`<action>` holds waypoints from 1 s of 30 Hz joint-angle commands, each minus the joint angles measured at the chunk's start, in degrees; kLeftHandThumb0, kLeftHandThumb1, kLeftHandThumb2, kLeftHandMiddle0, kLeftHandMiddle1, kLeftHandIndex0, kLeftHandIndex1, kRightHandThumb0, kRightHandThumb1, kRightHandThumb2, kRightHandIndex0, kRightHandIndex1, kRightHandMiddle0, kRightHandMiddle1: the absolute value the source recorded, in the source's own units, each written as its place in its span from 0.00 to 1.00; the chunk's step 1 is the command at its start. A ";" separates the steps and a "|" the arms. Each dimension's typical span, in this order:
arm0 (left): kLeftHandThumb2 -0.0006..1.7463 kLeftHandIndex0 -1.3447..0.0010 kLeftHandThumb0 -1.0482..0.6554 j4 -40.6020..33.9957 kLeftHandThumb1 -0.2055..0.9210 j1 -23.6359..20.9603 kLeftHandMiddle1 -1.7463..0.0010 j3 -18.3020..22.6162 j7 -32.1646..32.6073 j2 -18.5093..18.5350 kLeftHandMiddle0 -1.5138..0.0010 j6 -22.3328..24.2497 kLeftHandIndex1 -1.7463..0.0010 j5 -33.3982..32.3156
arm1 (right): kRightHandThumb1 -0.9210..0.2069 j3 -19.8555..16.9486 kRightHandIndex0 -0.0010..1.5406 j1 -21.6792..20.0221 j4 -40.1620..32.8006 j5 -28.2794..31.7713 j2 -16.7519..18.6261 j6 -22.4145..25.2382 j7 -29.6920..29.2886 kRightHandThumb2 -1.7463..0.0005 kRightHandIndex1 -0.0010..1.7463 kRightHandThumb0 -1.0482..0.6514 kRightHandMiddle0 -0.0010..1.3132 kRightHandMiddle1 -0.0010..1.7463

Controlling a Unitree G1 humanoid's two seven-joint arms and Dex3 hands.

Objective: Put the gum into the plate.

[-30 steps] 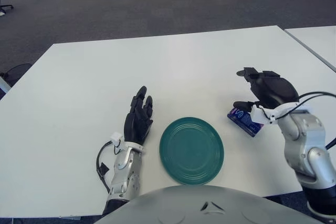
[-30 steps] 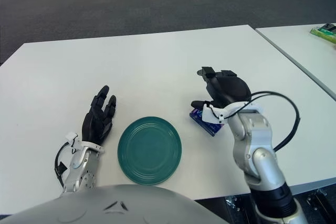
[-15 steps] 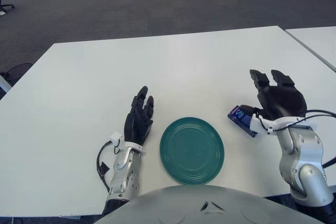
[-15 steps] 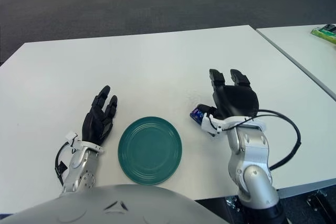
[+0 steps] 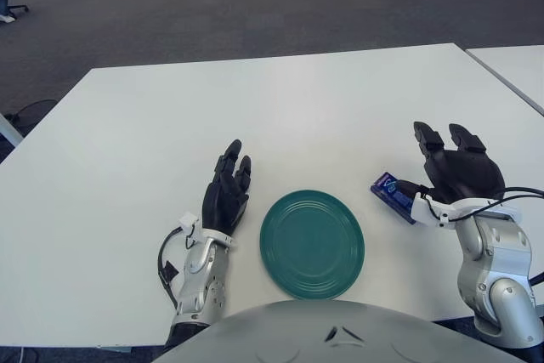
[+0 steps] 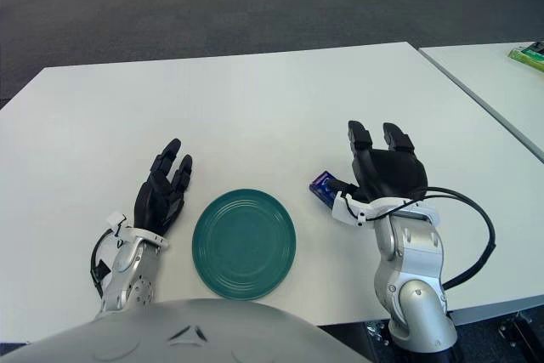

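Note:
The gum (image 5: 389, 193), a small blue pack, lies on the white table (image 5: 255, 108) just right of the green plate (image 5: 312, 244). My right hand (image 5: 453, 172) shows right beside the pack on its right side, palm down, fingers stretched forward and spread, with the thumb close against the pack. Nothing is gripped. The plate holds nothing. My left hand (image 5: 225, 191) shows flat on the left of the plate, fingers extended.
A second white table (image 6: 501, 82) stands to the right across a narrow gap, with a green object (image 6: 527, 53) on it. Dark carpet lies beyond the far edge. My own grey body (image 5: 331, 333) covers the near table edge.
My right hand has drawn back toward me and to the right, from hovering over the gum to beside it, and its fingers have straightened. The left hand has not moved.

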 commanded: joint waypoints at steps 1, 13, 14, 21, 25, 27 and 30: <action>0.55 1.00 0.00 0.56 1.00 2.41 1.00 -0.20 1.35 -2.03 1.00 1.90 0.82 0.51 | 0.00 -0.06 0.03 3.12 0.12 -0.42 1.98 0.16 -1.39 0.55 0.01 0.00 0.01 0.00; 0.54 1.00 0.00 -1.39 1.00 3.21 1.00 -0.39 2.41 -1.82 1.00 3.27 0.81 0.91 | 0.00 0.87 0.04 6.47 -0.23 -0.62 5.07 0.44 -2.18 0.55 0.01 0.00 0.03 0.02; 0.54 1.00 0.00 -1.59 1.00 3.28 1.00 -0.43 2.45 -1.78 1.00 3.38 0.81 0.92 | 0.00 0.99 0.04 6.65 -0.10 -0.69 5.24 0.46 -2.24 0.55 0.01 0.00 0.03 0.02; 0.54 1.00 0.00 -2.17 1.00 3.48 1.00 -0.56 1.89 -1.44 1.00 3.83 0.79 0.69 | 0.00 2.03 0.04 7.79 1.10 -0.68 6.14 0.73 -3.21 0.53 0.01 0.00 0.02 0.02; 0.54 1.00 0.00 -2.50 1.00 3.55 1.00 -0.55 1.59 -1.28 1.00 4.05 0.80 0.50 | 0.00 2.72 0.04 8.58 1.48 -0.70 6.76 1.06 -3.97 0.53 0.00 0.00 0.02 0.02; 0.54 1.00 0.00 -2.65 1.00 3.61 1.00 -0.46 1.50 -1.24 1.00 4.21 0.80 0.29 | 0.00 3.03 0.04 8.88 1.57 -0.77 6.98 1.26 -4.28 0.54 0.00 0.00 0.02 0.02; 0.55 1.00 0.00 -2.79 1.00 3.67 1.00 -0.38 1.38 -1.29 1.00 4.48 0.80 -0.02 | 0.00 3.33 0.04 9.33 2.10 -0.72 7.33 1.66 -5.03 0.55 0.00 0.00 0.03 0.03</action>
